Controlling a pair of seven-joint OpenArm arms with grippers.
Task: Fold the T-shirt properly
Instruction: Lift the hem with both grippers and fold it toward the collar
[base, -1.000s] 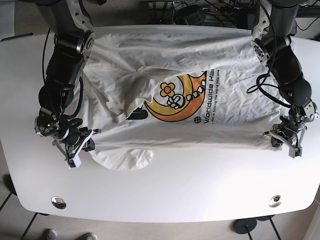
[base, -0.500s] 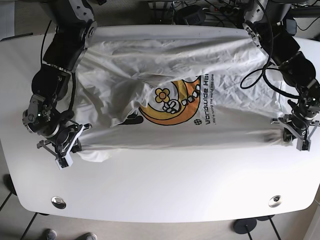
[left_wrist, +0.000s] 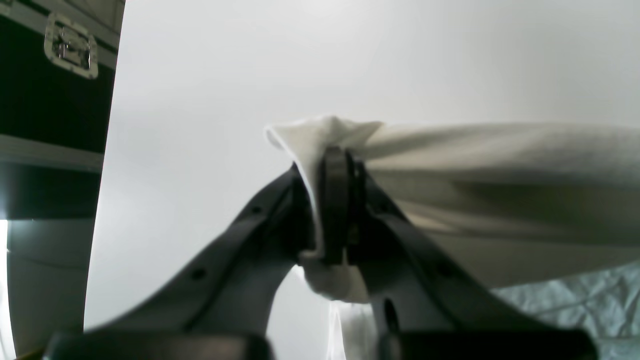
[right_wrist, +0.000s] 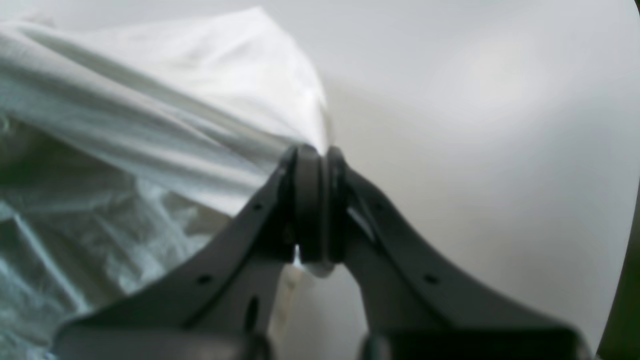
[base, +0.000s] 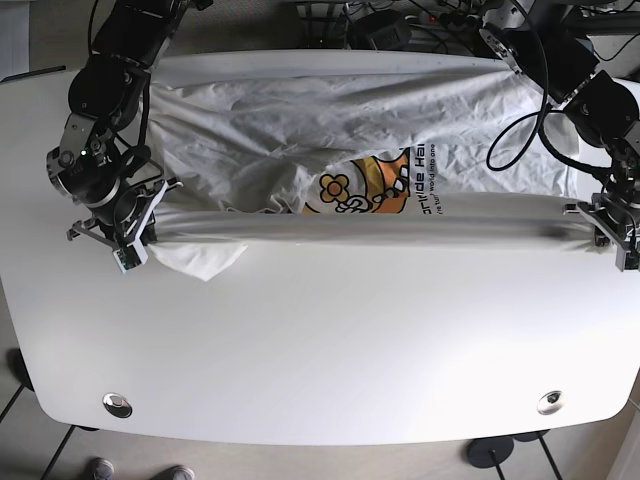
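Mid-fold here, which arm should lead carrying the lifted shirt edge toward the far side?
Neither alone, likely both together. The left gripper and right gripper are each shut on opposite ends of the T-shirt, with its edge stretched taut between them.

White T-shirt (base: 330, 150) w/ yellow-orange print & black text lies crumpled across far half of table. Near side edge is lifted & pulled taut – a straight ridge running side to side. One sleeve flap droops at near-left corner.
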